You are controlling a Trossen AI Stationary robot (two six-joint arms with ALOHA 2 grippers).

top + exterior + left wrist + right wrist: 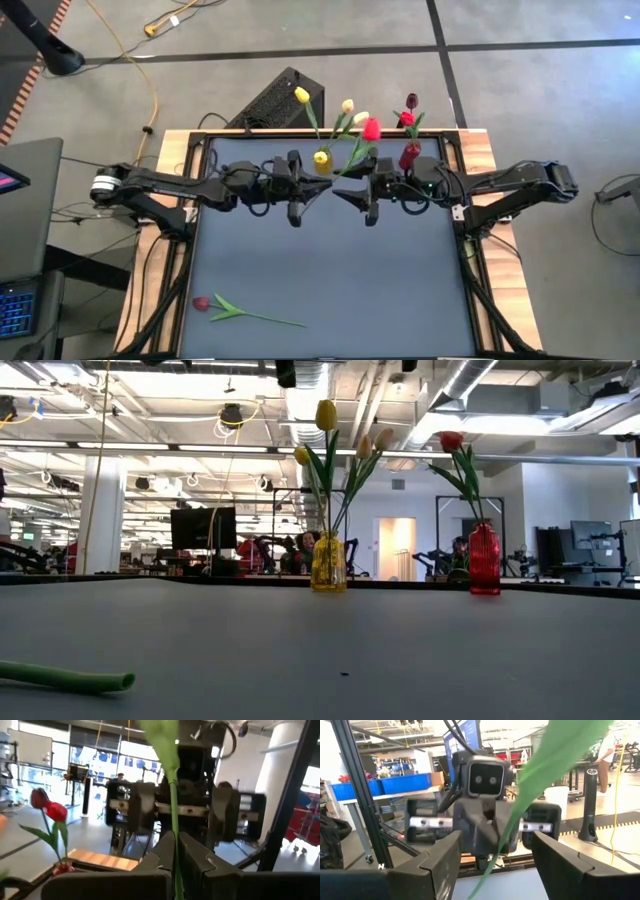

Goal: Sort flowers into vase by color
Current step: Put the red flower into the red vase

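Left gripper fingers pinch a red tulip's thin green stem mid-surface. Right gripper fingers stand wide around its leaf, facing the left. Glossy yellow vase and red vase stand at the far edge.

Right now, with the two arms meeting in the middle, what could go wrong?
1. The left gripper pinches only the thin stem of the red tulip. The open right gripper straddles a leaf, so closing there may give a weak hold.
2. The yellow vase and red vase stand close behind both grippers, so a swing might tip one.
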